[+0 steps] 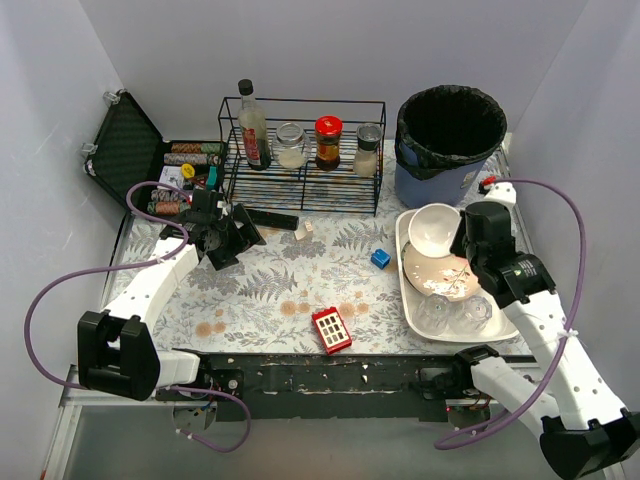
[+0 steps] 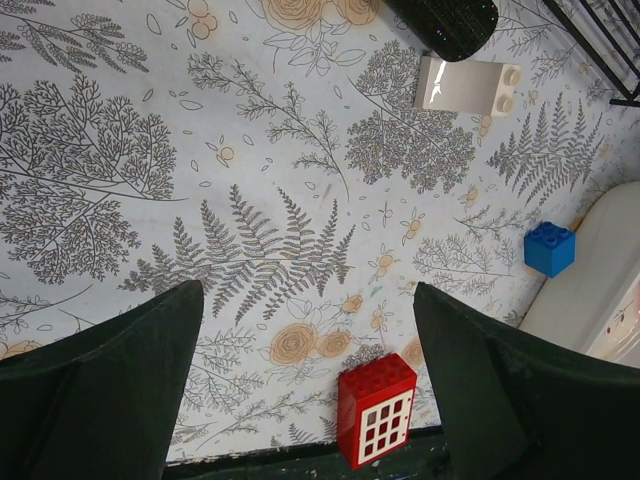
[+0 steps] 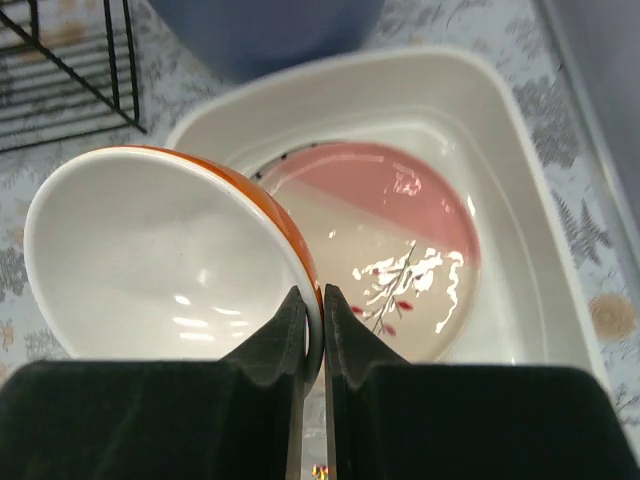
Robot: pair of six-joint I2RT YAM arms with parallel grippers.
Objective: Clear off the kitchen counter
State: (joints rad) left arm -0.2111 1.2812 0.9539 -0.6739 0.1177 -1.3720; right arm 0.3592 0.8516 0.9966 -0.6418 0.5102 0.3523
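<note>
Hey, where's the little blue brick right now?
In the top view, the blue brick sits on the counter right of centre, just left of the white tub.

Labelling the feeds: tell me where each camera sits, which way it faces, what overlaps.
Top external: above and behind the bases, looking down on the kitchen counter; both arms show.
Left wrist: facing down at the counter; open left gripper frames a red block.
Right wrist: over the white tub; right gripper pinches the bowl rim.
Shared: red block, in top and left wrist.
</note>
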